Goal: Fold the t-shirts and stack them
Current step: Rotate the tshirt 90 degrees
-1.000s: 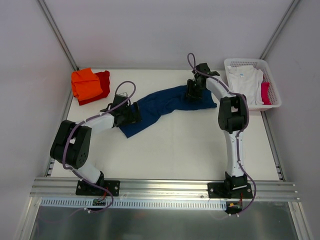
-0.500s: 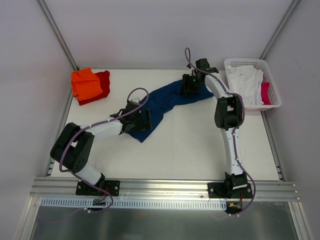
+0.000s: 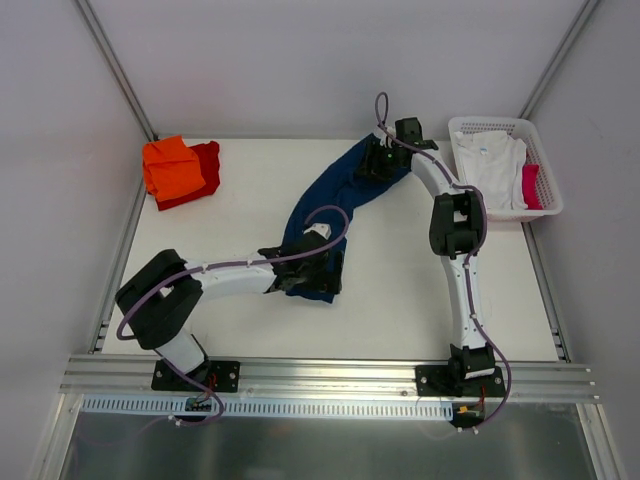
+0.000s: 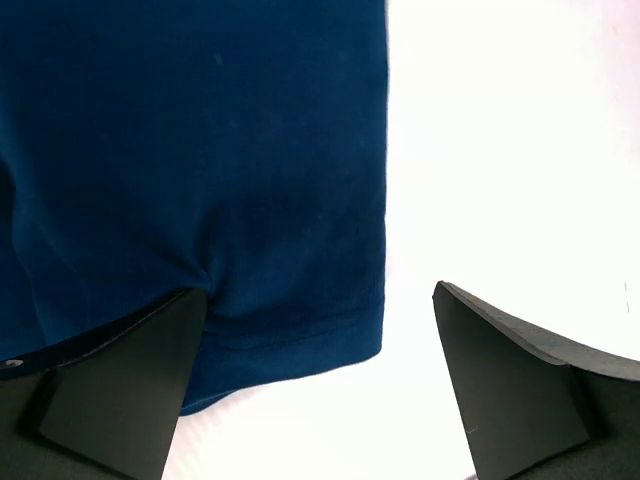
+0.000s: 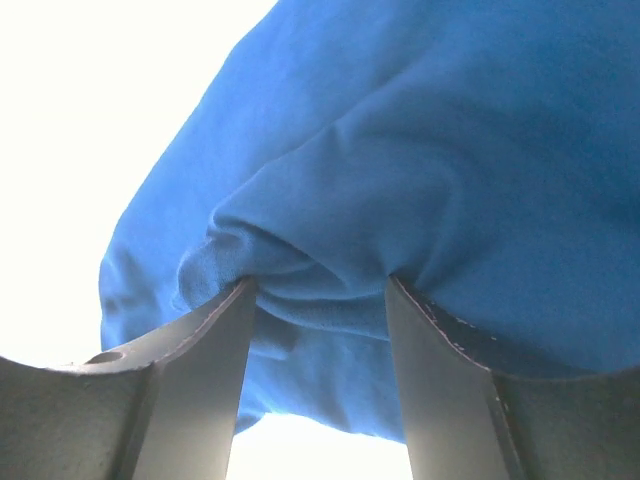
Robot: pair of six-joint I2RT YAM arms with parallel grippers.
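The navy blue t-shirt [image 3: 335,195] lies stretched in a long diagonal band from the table's back middle toward the front centre. My left gripper [image 3: 318,272] sits at its near end. In the left wrist view [image 4: 320,290] the jaws stand wide apart, the left finger [image 4: 130,390] presses on the shirt's hem [image 4: 290,335], and the right finger is over bare table. My right gripper [image 3: 378,160] is at the shirt's far end, with bunched blue cloth [image 5: 320,290] between its part-open fingers. The chest print is hidden. The orange tee [image 3: 172,165] lies folded on the red tee [image 3: 207,160] at the back left.
A white lattice basket [image 3: 505,123] stands at the back right with a white tee [image 3: 490,160] and a pink-red cloth [image 3: 531,187] inside. The table [image 3: 400,290] is white, with grey walls at the back and sides.
My left gripper has swept right and toward the front, dragging the shirt's near end with it. The shirt has swung into a steeper diagonal. My right gripper has shifted slightly back.
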